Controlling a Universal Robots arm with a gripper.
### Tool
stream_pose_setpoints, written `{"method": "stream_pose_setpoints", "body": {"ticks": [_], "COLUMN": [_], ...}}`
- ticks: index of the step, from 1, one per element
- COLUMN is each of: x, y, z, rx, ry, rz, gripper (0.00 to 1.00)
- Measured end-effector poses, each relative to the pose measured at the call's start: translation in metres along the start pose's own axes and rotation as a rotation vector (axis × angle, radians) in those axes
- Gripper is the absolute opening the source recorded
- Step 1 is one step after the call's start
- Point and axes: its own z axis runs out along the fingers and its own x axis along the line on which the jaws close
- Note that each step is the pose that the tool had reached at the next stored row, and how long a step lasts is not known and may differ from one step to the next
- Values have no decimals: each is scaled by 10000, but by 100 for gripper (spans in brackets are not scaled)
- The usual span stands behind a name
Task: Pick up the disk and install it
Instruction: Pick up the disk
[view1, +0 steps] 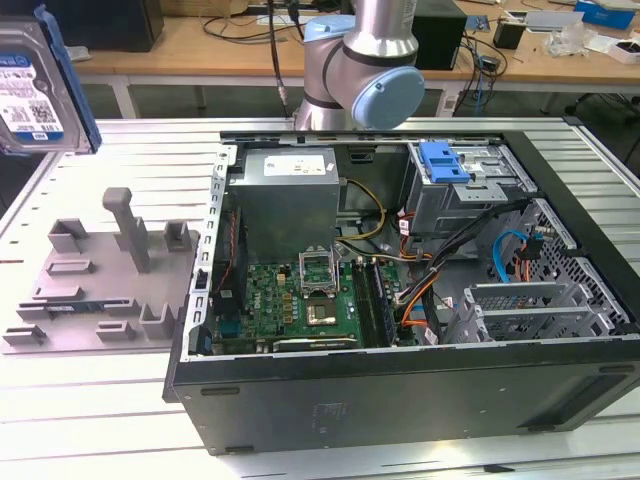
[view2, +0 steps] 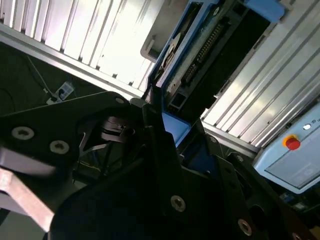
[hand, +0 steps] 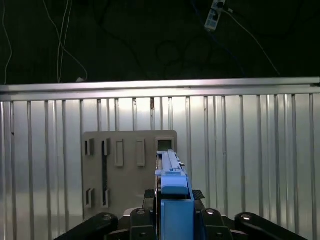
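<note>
You see the disk (view1: 28, 95), a flat silver-grey rectangular hard drive, with a blue-and-white label and a blue plastic frame. The ribbed metal table (view1: 130, 150) is pale silver, with parallel stripes. The moulded plastic holder tray (view1: 100, 290) is plain grey. The open metal computer case (view1: 400, 405) is black, its circuit board (view1: 290, 300) green, its plastic bracket (view1: 445, 160) blue.

One flat silver-grey disk (view1: 28, 95) in a blue plastic carrier. One open black metal computer tower (view1: 400, 410), holding one green circuit board (view1: 285, 300), one grey boxy power supply (view1: 290, 190) and one blue plastic bracket (view1: 445, 160) (atop the metal drive cage). One pale grey slotted plastic fixture plate (view1: 100, 290). One silver-and-blue robot arm (view1: 365, 70). One round red button (view2: 291, 143).
</note>
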Motion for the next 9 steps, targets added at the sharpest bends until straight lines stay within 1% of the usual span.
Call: {"method": "stream_pose_setpoints", "body": {"ticks": [1, 3, 5, 6, 9], "x": [2, 3, 5, 6, 6], "y": [3, 5, 7, 7, 8], "z": [-139, -215, -326, -346, -348], "rx": [0, 0, -2, -1, 0], "ry": [0, 0, 1, 1, 0], "rz": [1, 0, 1, 0, 0], "gripper": [36, 36, 36, 36, 36]}}
